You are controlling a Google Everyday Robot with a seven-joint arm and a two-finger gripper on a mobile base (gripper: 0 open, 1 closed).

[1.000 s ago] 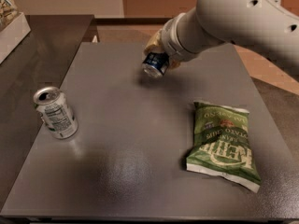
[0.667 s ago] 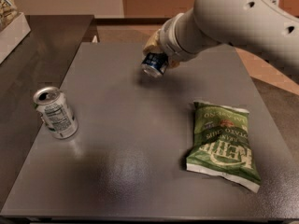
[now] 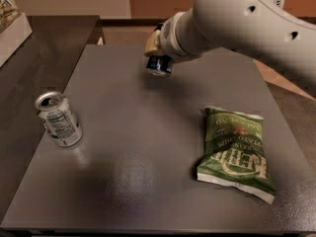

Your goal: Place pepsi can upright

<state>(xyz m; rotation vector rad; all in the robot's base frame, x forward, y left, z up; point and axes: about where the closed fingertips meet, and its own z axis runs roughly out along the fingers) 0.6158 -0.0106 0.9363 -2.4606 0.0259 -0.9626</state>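
Three things share the grey bench (image 3: 143,191) as we see it: a silver-white can (image 3: 58,119) standing upright near the left edge, its opened top and printed label towards us; a green crisp bag (image 3: 236,154) lying flat on the right side; and the pepsi can (image 3: 159,65), which is off the surface at the far middle of the bench. We find the gripper (image 3: 156,54) at the end of the big white arm (image 3: 237,21) that reaches in from the upper right, and it is closed around the pepsi can from above, with one tan finger (image 3: 150,44) showing against the can's left side. Only the lower part of the can shows below the gripper: a dark blue body with faint pale markings and a silvery rim round the end that faces us. It hangs tilted rather than straight up, its lower end turned towards the camera, with a soft shadow on the bench just beneath it. We see it well apart from both the silver-white can and the crisp bag.
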